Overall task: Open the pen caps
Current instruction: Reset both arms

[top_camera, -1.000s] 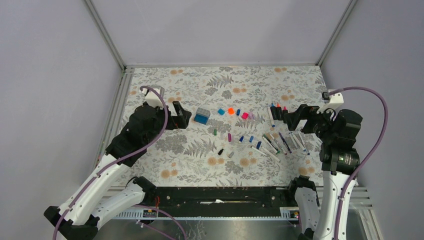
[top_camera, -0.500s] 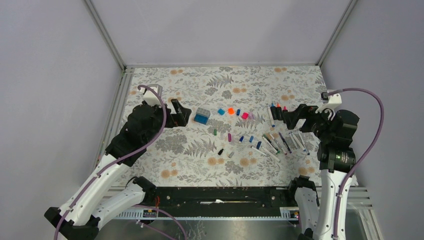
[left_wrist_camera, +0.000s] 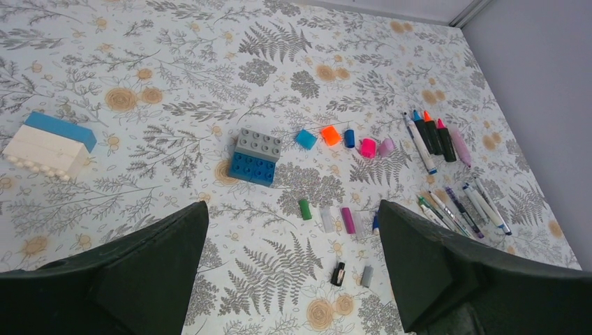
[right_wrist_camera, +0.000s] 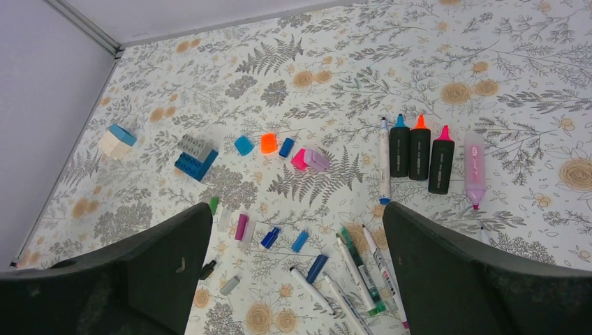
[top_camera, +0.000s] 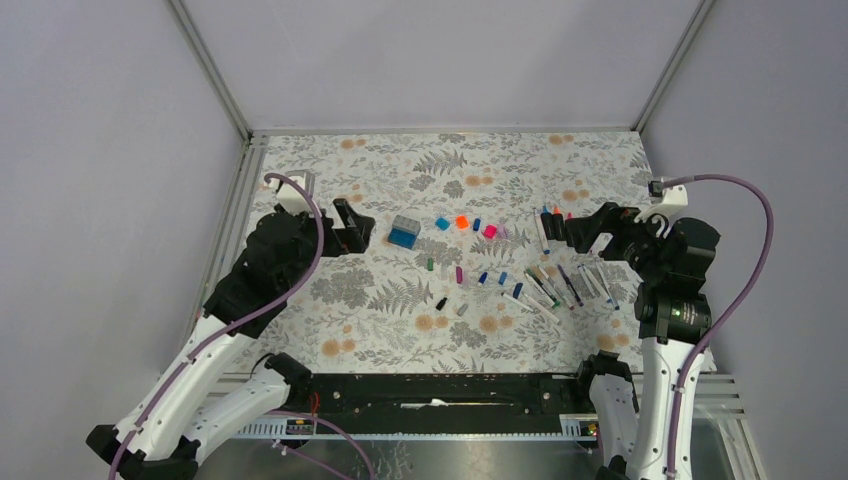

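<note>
The whole table [top_camera: 380, 330] is viewed from high above the near edge, facing down. Nearer, oblique views are taken from the left wrist, facing far-right, and the right wrist, facing far-left. The blue-and-grey block [top_camera: 404, 232] and pen caps [top_camera: 461, 222] are shared by all.

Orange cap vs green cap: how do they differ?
The orange cap is chunky and squarish; the green cap is slim and elongated. The orange cap lies in the far row; the green cap lies in the nearer row. Both lie loose, off any pen.
</note>
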{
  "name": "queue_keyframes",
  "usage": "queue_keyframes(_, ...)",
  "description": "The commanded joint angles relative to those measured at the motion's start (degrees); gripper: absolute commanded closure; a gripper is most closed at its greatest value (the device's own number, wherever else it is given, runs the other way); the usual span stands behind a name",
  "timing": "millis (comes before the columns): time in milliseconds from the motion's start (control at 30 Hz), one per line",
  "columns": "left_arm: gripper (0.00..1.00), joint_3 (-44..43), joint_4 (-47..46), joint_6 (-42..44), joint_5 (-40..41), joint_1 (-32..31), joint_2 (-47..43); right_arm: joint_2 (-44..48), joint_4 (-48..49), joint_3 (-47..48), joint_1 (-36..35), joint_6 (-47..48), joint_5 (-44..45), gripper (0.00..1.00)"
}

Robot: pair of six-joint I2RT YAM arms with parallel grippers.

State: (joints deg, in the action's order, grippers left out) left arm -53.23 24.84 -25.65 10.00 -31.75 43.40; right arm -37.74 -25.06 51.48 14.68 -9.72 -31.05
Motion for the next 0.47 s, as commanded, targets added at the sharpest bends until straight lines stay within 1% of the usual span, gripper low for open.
queue_keyframes(0,0.01,-1.0,0.6,0.8,1.9,0.4,-1.2,-0.2,2.8,2.1,0.2,-1.6,-1.4,0.00)
queue_keyframes(433,0.01,0.4,0.1,1.4,2.1,0.4,-3.3,-1.8,4.2,1.6,0.2,-2.8,-0.7,0.00)
